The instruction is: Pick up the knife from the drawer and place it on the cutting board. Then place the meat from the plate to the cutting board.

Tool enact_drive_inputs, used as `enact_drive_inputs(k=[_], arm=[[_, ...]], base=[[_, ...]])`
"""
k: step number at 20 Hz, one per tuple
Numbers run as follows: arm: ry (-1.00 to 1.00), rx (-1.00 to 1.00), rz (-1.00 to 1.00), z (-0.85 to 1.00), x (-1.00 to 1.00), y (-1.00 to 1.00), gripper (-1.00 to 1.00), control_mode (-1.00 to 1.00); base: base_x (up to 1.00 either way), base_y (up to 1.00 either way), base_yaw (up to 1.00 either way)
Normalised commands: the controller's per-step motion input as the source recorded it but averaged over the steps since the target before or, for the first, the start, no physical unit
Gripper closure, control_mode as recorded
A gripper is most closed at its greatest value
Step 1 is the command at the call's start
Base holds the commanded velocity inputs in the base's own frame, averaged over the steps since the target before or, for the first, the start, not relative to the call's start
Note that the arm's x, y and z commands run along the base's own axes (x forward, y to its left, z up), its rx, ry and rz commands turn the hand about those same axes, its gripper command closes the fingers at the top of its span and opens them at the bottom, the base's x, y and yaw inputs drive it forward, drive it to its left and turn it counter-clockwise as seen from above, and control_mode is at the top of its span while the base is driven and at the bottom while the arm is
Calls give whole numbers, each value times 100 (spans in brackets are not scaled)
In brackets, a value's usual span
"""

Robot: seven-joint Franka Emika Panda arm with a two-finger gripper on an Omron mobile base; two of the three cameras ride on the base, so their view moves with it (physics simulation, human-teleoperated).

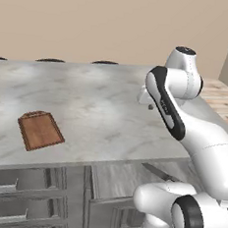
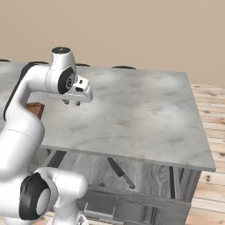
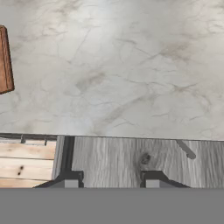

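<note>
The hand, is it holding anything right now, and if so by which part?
Nothing is held. The hand hangs above the marble counter with bare fingertips, and the knife lies in the open drawer.

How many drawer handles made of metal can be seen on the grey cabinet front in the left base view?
2, on the narrow grey drawers at lower left: upper metal bar handle and lower metal bar handle directly beneath it. The white robot arm may hide others to the right.

A big grey marble counter (image 1: 96, 109) fills the middle. Behind it stands a plain tan wall (image 1: 120, 23). Narrow grey drawers (image 1: 19, 195) with metal handles sit below the counter's left side. A light wood floor (image 2: 211, 132) lies to the right.
</note>
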Motion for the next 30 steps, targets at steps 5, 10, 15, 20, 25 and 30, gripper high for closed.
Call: enact_drive_inputs(k=[5, 10, 15, 20, 25, 30], arm=[[0, 0, 0, 0, 0, 0, -100, 100], [0, 0, 0, 0, 0, 0, -100, 100], [0, 0, 0, 0, 0, 0, -100, 100], [0, 0, 0, 0, 0, 0, -100, 100], [0, 0, 0, 0, 0, 0, -100, 100], [0, 0, 0, 0, 0, 0, -100, 100]], base=[[0, 0, 0], [0, 0, 0], [-57, 0, -7], [-100, 0, -21], [-78, 5, -55], [-47, 10, -91]])
